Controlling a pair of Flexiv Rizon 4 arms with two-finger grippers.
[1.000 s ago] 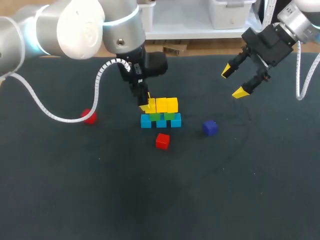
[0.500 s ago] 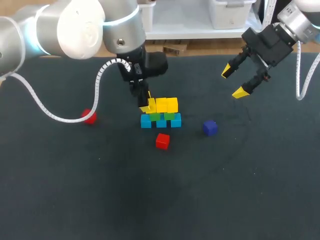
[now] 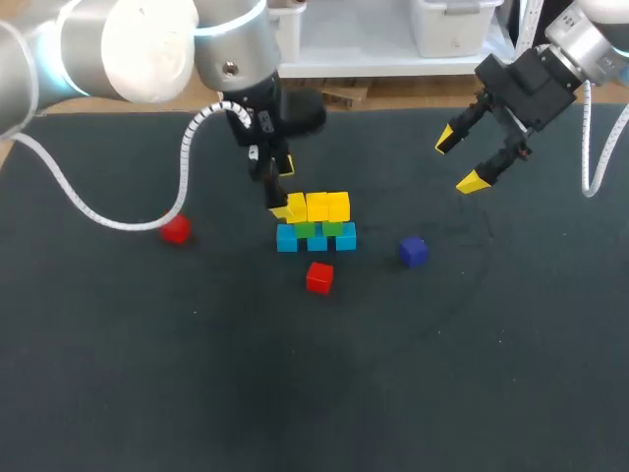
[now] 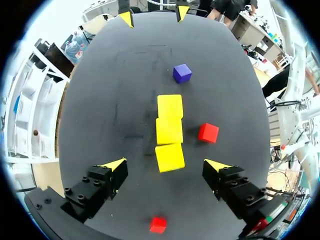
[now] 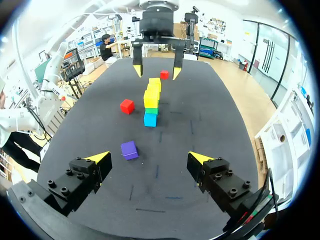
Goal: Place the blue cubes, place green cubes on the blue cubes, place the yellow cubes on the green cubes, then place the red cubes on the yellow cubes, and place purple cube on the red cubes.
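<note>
Dark table (image 3: pixel 147 374) fills the head view. Left arm (image 3: pixel 128 49) comes in from the upper left and reaches to the centre. Right arm (image 3: pixel 590 39) sits in the upper right corner.

Left gripper (image 3: pixel 278 192) hangs just above the left end of the stack, a little above centre frame. Its fingers are spread wide and hold nothing. In the left wrist view the nearest yellow cube lies between the fingers, clear of both.

Right gripper (image 3: pixel 460 160) is at upper right, well apart from the stack, fingers spread, nothing in it.

Stack, just above centre frame:
- Bottom row: three blue cubes (image 3: pixel 316 242) side by side on the table.
- Middle row: green cubes (image 3: pixel 306 229) on the blue. Two show in the head view; cannot tell if there is a third.
- Top row: three yellow cubes (image 3: pixel 316 206) in a line, edges touching.

Loose cubes:
- Red cube (image 3: pixel 318 277) lies on the table just below the stack.
- Second red cube (image 3: pixel 175 229) lies on the table at mid-left, well apart from the stack.
- Purple cube (image 3: pixel 413 252) lies on the table right of the stack, near it but not touching.

Progress, as a judgement: the blue, green and yellow layers look done. Nothing sits on the yellow yet. Left to do: both reds onto the yellow row, then the purple on the reds. About three of five layers are built.
</note>
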